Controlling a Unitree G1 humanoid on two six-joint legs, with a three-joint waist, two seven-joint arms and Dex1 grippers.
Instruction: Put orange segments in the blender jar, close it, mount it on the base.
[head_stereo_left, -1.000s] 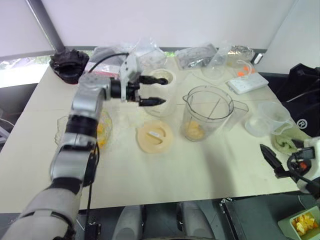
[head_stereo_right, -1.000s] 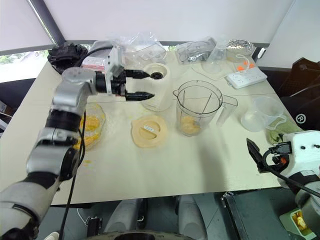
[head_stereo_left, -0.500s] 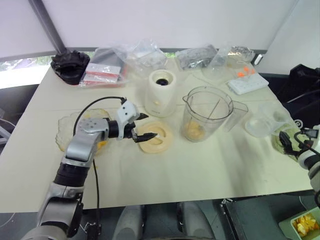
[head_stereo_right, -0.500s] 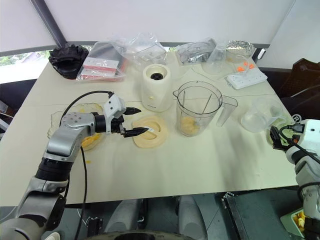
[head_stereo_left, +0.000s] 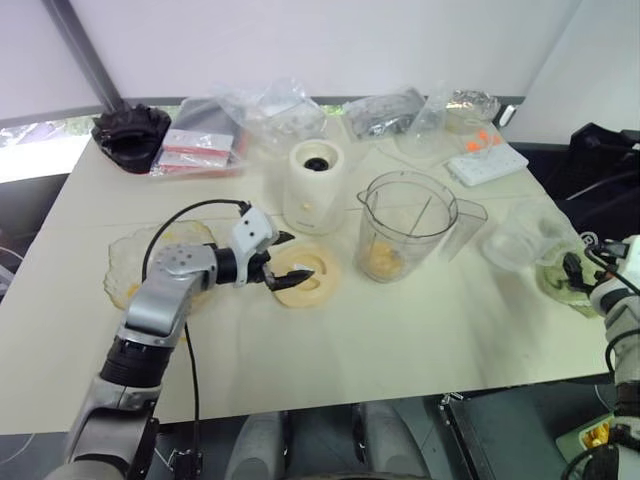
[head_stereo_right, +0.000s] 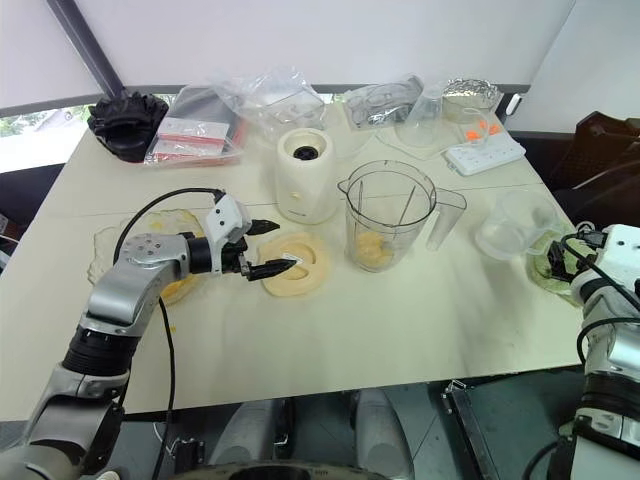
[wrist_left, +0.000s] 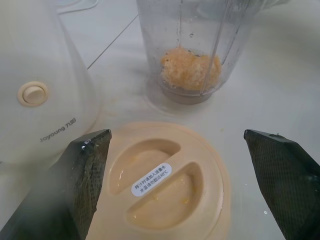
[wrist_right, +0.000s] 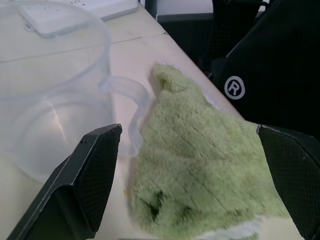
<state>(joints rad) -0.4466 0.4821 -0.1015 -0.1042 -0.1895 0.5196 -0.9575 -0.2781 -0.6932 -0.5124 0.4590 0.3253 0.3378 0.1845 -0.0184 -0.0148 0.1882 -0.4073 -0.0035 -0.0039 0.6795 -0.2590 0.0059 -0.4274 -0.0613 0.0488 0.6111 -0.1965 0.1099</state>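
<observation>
Both pincers gape wide: left pincer (head_stereo_right: 268, 247) over one lid (head_stereo_right: 300, 264) (cream), right pincer (wrist_right: 190, 175) over one green cloth (wrist_right: 200, 160).

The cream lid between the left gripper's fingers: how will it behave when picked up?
The lid looks like rigid plastic, so probably stiff and light. Lying flat on the table, its low rim may be hard to pinch; it looks smooth, possibly slippery.

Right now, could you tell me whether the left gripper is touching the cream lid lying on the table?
Cannot tell. In the left wrist view the left gripper stands open with one finger either side of the lid; no view plainly shows contact or gap.
</observation>
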